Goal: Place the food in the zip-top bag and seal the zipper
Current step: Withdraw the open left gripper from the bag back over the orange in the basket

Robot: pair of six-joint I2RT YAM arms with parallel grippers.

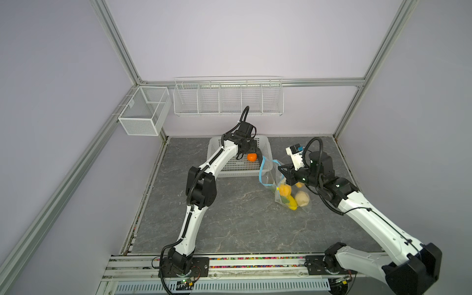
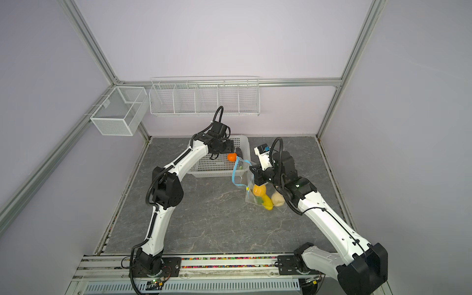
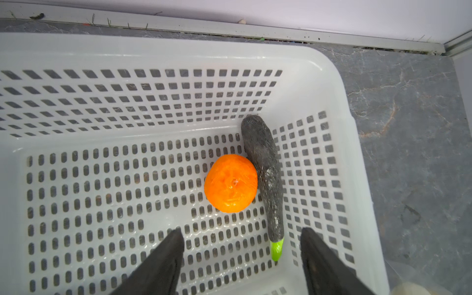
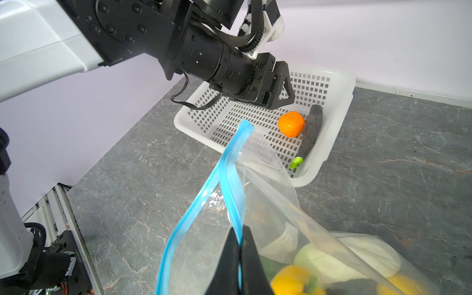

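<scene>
An orange toy fruit [image 3: 231,183] and a dark, green-stemmed piece [image 3: 265,173] lie side by side in the right corner of the white perforated basket [image 3: 178,53]. My left gripper [image 3: 242,232] hovers open just above them, holding nothing. Right of the basket stands the clear zip-top bag [image 1: 278,184], its mouth gaping. My right gripper [image 4: 239,228] is shut on the right side of the light-blue zipper [image 4: 229,178], holding it up. The yellow slider tab [image 1: 277,189] sits at the strip's near end. Inside the bag are a yellow pepper [image 1: 284,189], a beige piece [image 1: 302,198] and a pale one [image 4: 332,260].
The grey stone tabletop [image 1: 229,217] spreads in front of the basket and bag. A white wire rack [image 1: 228,99] hangs on the back wall and a mesh box [image 1: 143,112] on the left frame. Aluminium posts bound the table.
</scene>
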